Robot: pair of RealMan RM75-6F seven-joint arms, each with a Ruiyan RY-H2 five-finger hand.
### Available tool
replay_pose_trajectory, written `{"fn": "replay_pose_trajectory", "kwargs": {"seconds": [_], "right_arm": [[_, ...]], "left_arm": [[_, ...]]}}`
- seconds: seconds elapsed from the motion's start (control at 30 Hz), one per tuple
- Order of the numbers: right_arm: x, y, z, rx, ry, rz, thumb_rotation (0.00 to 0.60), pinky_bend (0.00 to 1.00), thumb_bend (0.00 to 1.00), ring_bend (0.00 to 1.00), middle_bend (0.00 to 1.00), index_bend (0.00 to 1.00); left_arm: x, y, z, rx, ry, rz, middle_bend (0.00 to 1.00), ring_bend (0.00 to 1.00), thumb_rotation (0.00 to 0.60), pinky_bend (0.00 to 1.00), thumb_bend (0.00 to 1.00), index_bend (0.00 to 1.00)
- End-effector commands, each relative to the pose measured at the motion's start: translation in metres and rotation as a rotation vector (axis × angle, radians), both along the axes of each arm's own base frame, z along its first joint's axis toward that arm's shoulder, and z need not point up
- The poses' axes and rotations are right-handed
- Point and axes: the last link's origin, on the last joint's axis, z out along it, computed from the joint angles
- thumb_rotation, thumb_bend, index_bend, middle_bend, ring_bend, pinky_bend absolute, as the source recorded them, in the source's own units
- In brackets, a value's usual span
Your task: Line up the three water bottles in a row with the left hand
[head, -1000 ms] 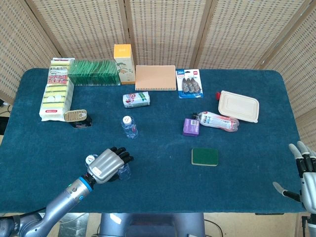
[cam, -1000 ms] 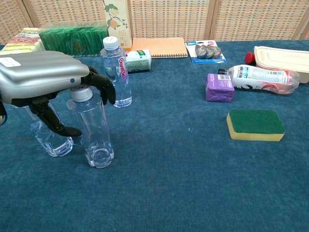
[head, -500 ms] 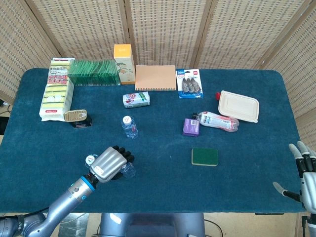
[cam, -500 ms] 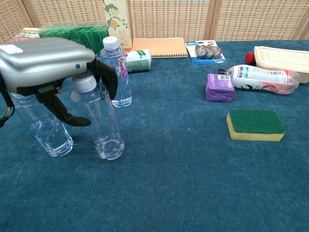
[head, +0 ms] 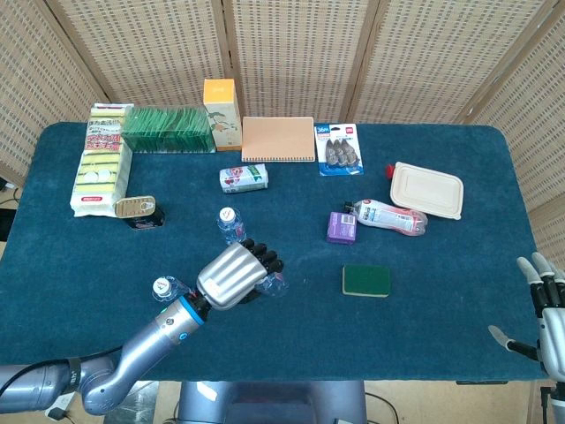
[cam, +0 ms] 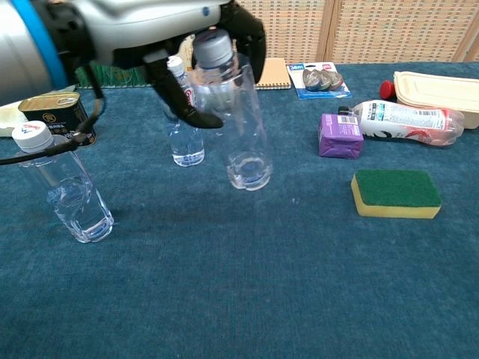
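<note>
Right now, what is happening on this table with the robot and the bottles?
The robot's left hand grips a clear water bottle near its top and holds it tilted, away from the bottle near the front left. A third bottle stands upright just behind the hand. The three are not yet in a row. The right hand rests open at the table's right edge, holding nothing. A green sponge lies further right.

- Bare bench [head: 291,331] lies open in front of the left hand [head: 231,276] and toward the green sponge [head: 366,280].
- Labelled bottle [cam: 182,120] stands just behind the held bottle [cam: 238,127]; the purple box [head: 341,227] lies further right.
- White-capped bottle [cam: 63,187] stands at the hand's left, apart.
</note>
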Motion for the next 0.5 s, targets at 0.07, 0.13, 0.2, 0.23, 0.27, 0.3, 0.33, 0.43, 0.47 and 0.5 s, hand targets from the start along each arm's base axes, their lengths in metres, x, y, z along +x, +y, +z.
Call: {"fn": "replay_pose_trajectory", "kwargs": {"seconds": [0.07,0.13,0.2,0.23,0.27,0.3,0.33,0.43,0.47,0.5], "right_arm": [[-0.001,0.0,0.001,-0.003,-0.003,-0.004,0.6,0.02,0.0,0.0,0.0,0.04],[-0.002,-0.001,0.001,-0.001,-0.004,-0.004,0.6,0.02,0.0,0.0,0.0,0.04],[-0.002,-0.001,0.001,0.003,-0.005,-0.003,0.6,0.02,0.0,0.0,0.0,0.04],[-0.002,-0.001,0.001,0.002,-0.005,-0.002,0.6,0.02,0.0,0.0,0.0,0.04],[-0.002,-0.001,0.002,0.002,-0.006,-0.002,0.6,0.02,0.0,0.0,0.0,0.04],[-0.002,-0.001,0.002,0.002,-0.007,-0.002,0.6,0.02,0.0,0.0,0.0,0.04],[-0.003,-0.001,0.002,0.001,-0.007,-0.003,0.6,0.02,0.0,0.0,0.0,0.04],[-0.003,-0.001,0.002,0.001,-0.01,-0.005,0.6,0.02,0.0,0.0,0.0,0.04],[-0.004,-0.001,0.003,0.001,-0.01,-0.006,0.6,0.02,0.0,0.0,0.0,0.04],[-0.004,-0.001,0.003,0.002,-0.011,-0.005,0.6,0.02,0.0,0.0,0.0,0.04]], "left_arm": [[0.027,0.01,-0.018,-0.006,0.021,-0.022,0.55,0.41,0.6,0.48,0.29,0.42],[0.034,0.012,-0.024,-0.003,0.03,-0.025,0.55,0.41,0.6,0.48,0.29,0.42],[0.043,0.014,-0.033,-0.007,0.035,-0.03,0.55,0.41,0.6,0.48,0.29,0.42],[0.048,0.015,-0.038,-0.012,0.034,-0.033,0.55,0.41,0.6,0.48,0.29,0.42],[0.051,0.016,-0.042,-0.013,0.037,-0.035,0.55,0.41,0.6,0.48,0.29,0.42],[0.053,0.016,-0.045,-0.014,0.043,-0.037,0.55,0.41,0.6,0.48,0.29,0.42],[0.055,0.017,-0.05,-0.011,0.051,-0.036,0.55,0.41,0.6,0.48,0.29,0.42],[0.059,0.019,-0.057,-0.005,0.068,-0.031,0.55,0.41,0.6,0.48,0.29,0.42],[0.059,0.019,-0.059,-0.004,0.073,-0.028,0.55,0.41,0.6,0.48,0.29,0.42],[0.059,0.02,-0.061,-0.002,0.078,-0.024,0.55,0.41,0.6,0.48,0.29,0.42]]}}
